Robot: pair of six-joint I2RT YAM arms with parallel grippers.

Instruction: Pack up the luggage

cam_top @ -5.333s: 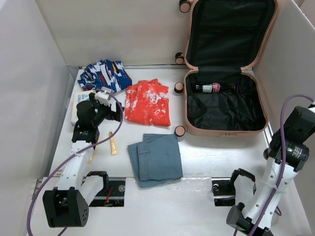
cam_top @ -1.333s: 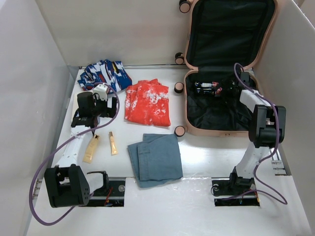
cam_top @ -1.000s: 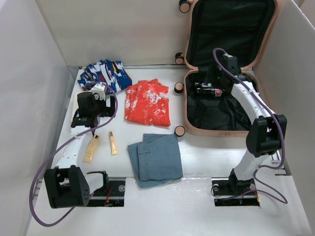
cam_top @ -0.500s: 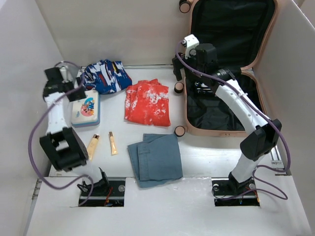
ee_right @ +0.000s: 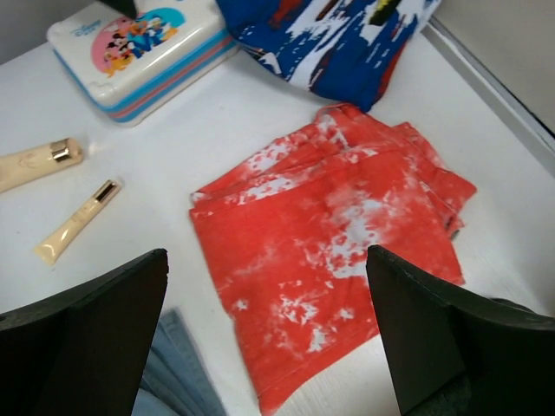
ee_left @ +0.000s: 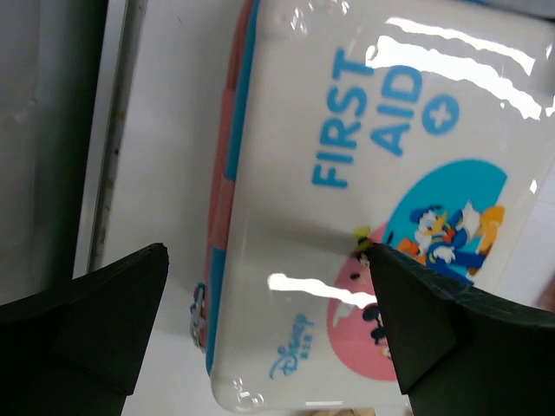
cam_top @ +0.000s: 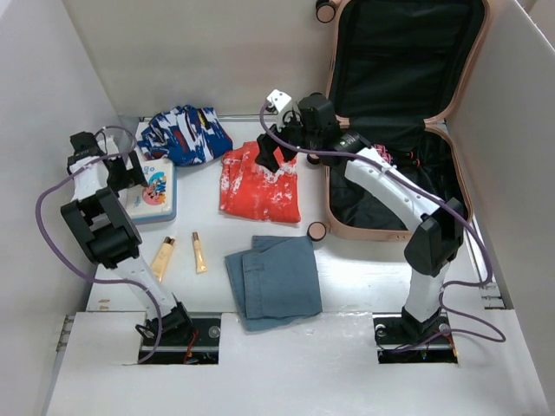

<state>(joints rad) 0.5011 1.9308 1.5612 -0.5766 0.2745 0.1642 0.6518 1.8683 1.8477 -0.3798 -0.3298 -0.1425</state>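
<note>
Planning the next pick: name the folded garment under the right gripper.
The red-and-white garment; the blue patterned one and the denim one lie farther off.

Peach-pink hard-shell suitcase (cam_top: 395, 234), black fabric lining (cam_top: 390, 199). Orange-red folded cloth (cam_top: 260, 192) splashed white. Bunched garment (cam_top: 184, 134) streaked blue, white, red. Faded-blue folded denim (cam_top: 276, 279). White plastic first-aid box (ee_left: 364, 217), pink and blue side bands, blue lettering, cartoon print. Cream wide tube (cam_top: 163, 258) and cream slim tube (cam_top: 200, 253), gold caps.

On my white table (cam_top: 364, 277) lie a first-aid box (cam_top: 154, 192), a blue patterned cloth (cam_top: 184, 133), a red shirt (cam_top: 260, 184), folded jeans (cam_top: 274, 279), a thick tube (cam_top: 163, 258), a thin tube (cam_top: 199, 253) and the open suitcase (cam_top: 399, 232).
</note>
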